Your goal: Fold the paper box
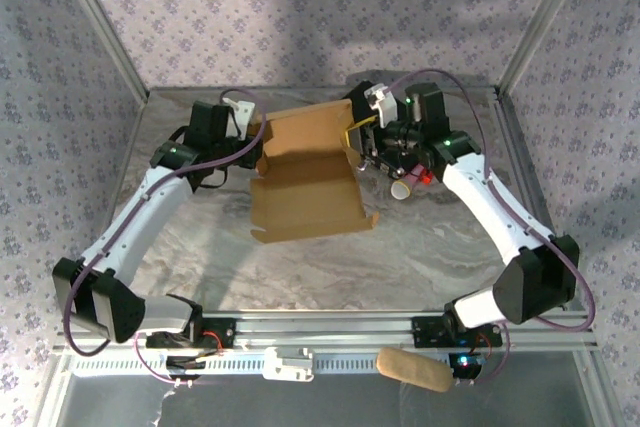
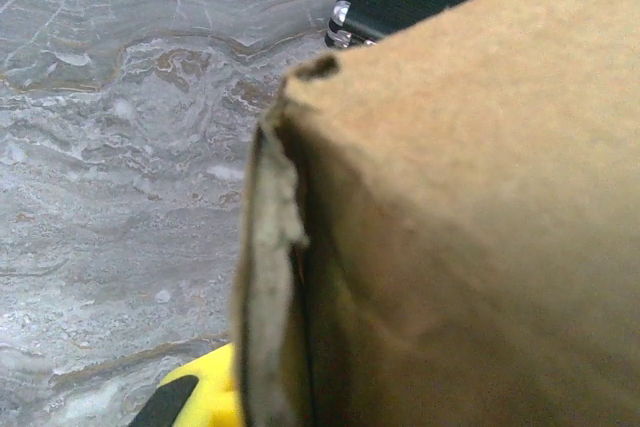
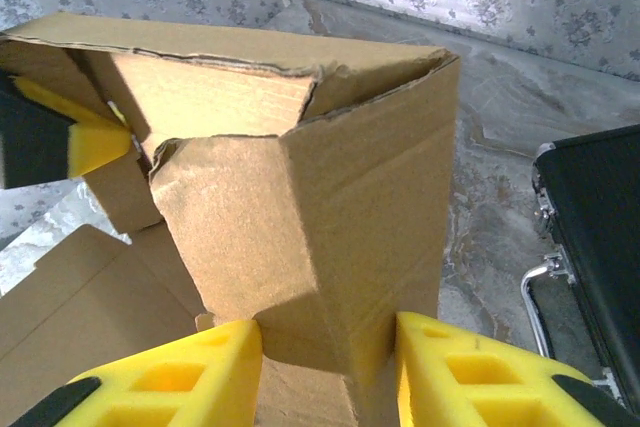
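At surface (image 1: 420,247) centre: paper box (image 1: 305,182), half-formed. Left jaws pinched shut on its nine-o'clock wall; right jaws sit part open around its three-o'clock corner. Risk: opposed pulling may tear cardboard.

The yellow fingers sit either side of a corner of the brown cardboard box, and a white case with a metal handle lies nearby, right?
Not white: the case is black, seen in the right wrist view. The yellow fingers of the right gripper do sit either side of a corner of the paper box.
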{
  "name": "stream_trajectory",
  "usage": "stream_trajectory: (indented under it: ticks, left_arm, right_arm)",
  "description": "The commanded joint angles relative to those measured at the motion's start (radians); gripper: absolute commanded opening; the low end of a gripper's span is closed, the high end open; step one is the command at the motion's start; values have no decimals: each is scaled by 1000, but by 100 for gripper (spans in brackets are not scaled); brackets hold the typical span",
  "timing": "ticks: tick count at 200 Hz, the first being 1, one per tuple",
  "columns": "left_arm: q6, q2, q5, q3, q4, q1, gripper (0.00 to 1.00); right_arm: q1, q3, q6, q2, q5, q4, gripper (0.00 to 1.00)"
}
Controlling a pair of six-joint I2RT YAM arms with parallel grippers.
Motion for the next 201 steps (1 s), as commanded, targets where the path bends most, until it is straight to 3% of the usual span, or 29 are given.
stream_trajectory:
  ticks: [1, 135, 201]
  left_arm:
    - [21, -43, 127, 16, 85, -42, 0]
    - [14, -52, 101, 21, 99, -86, 0]
    - [8, -64, 90, 22, 101, -91, 0]
  right_arm:
    - [35, 29, 4, 33, 22, 14, 38]
    - [52, 23, 59, 61, 90, 111, 24]
    - [38, 28, 92, 85, 47, 150, 20]
